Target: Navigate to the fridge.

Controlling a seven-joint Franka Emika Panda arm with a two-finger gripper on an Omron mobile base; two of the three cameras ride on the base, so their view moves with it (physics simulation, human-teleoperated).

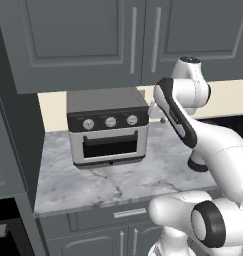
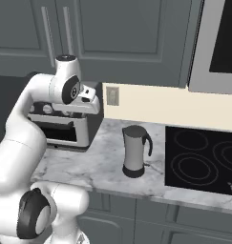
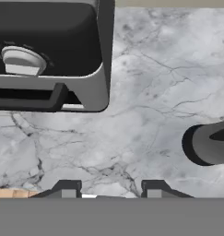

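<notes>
Counter (image 1: 143, 175) of grey-veined white marble runs across the left base view, with a toaster oven (image 1: 108, 127) standing on it against the cream backsplash. Oven has three knobs in a row above a dark glass door with a bar handle. Dark grey wall cabinets (image 1: 93, 35) hang above, with two long silver handles. A drawer (image 1: 129, 213) and base cabinet doors sit under the counter edge. Arm (image 1: 193, 130) rises from lower right and bends over the counter beside the oven.

Right base view: arm on the left, its wrist in front of the oven. A grey kettle (image 2: 135, 151) with a dark handle stands on the counter, well apart from the oven and just beside a black cooktop (image 2: 203, 159). A wall outlet (image 2: 112, 96) sits on the backsplash behind it. A silver-framed dark panel (image 2: 217, 43) hangs upper right, above the cooktop.

Hand view: looks down on the marble. Oven corner with one knob (image 3: 21, 61) and the door handle at upper left; kettle at right edge. Gripper (image 3: 109, 191) hangs over bare counter, fingertips (image 3: 67, 189) spread apart, nothing between them.

Fridge: cannot tell where it is.
</notes>
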